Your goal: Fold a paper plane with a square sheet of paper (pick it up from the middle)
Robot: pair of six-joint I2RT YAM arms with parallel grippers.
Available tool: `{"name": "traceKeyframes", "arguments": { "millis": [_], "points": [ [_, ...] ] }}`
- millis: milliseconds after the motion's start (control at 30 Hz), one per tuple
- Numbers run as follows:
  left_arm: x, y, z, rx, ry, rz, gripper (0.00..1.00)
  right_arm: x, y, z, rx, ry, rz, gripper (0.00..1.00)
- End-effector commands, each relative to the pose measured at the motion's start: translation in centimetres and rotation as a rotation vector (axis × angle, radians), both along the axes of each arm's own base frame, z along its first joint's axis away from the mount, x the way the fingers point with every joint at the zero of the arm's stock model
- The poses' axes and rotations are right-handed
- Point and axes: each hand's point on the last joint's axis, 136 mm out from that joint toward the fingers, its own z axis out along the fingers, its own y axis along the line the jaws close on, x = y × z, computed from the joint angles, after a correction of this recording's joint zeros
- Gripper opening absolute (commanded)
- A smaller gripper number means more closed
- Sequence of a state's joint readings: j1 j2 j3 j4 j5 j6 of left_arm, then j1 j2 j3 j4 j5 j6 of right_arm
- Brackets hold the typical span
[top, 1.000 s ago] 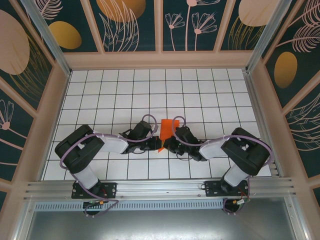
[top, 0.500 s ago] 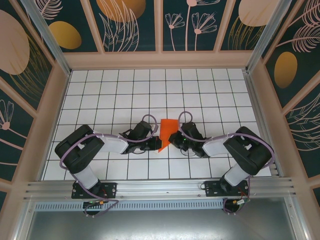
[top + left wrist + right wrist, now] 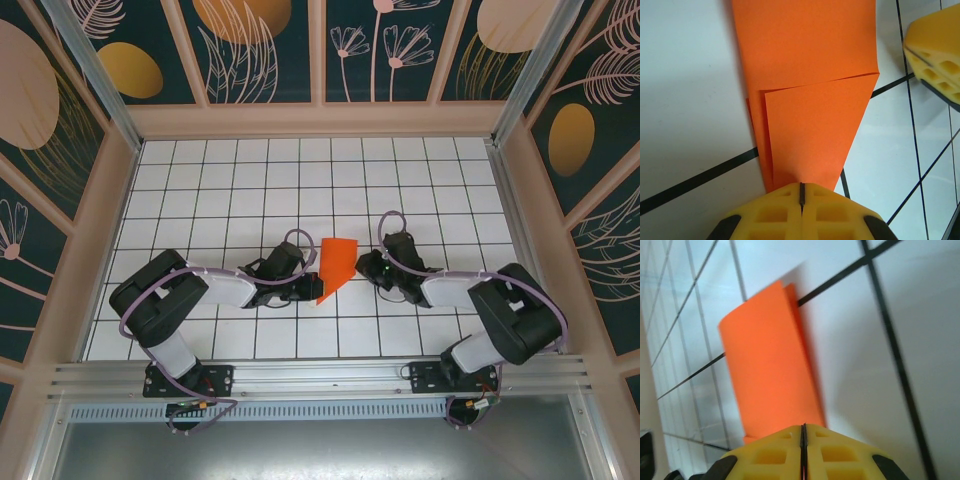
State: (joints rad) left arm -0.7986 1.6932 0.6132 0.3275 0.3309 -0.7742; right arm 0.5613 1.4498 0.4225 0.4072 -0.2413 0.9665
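The square sheet of paper is folded into a narrow orange wedge, its point toward the near edge, flat on the tiles mid-table. In the left wrist view the paper shows overlapping folded layers, and its narrow end runs under my left gripper, which is shut with its tips resting on it. From above, the left gripper sits at the wedge's tip. My right gripper is slightly open, just right of the paper's right edge. In the right wrist view the paper lies ahead of that gripper.
The white tiled floor is ringed by tan walls on the left, far and right sides. The aluminium rail with both arm bases runs along the near edge. One yellow fingertip of the right gripper is seen from the left wrist.
The right gripper has slid to the right off the paper, uncovering its right side. The left gripper and the paper's tip have stayed in place.
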Motion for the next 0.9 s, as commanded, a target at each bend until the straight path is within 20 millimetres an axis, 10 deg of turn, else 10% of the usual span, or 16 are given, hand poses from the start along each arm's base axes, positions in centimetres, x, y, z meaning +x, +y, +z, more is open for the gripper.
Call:
{"name": "traceKeyframes", "arguments": {
  "millis": [0, 433, 867],
  "points": [
    [-2.3, 5.4, -5.5, 0.26, 0.101, 0.046, 0.01, -0.2, 2.1, 3.0, 0.055, -0.086, 0.092, 0.12],
    [-1.8, 4.9, -4.6, 0.274, 0.077, 0.015, 0.03, -2.2, 4.7, -2.1, 0.019, 0.054, 0.206, 0.08],
    [0.9, 1.1, 6.4, 0.094, -0.079, -0.032, 0.13, -3.1, 3.6, -4.3, -0.038, 0.12, 0.186, 0.07]
  ]
}}
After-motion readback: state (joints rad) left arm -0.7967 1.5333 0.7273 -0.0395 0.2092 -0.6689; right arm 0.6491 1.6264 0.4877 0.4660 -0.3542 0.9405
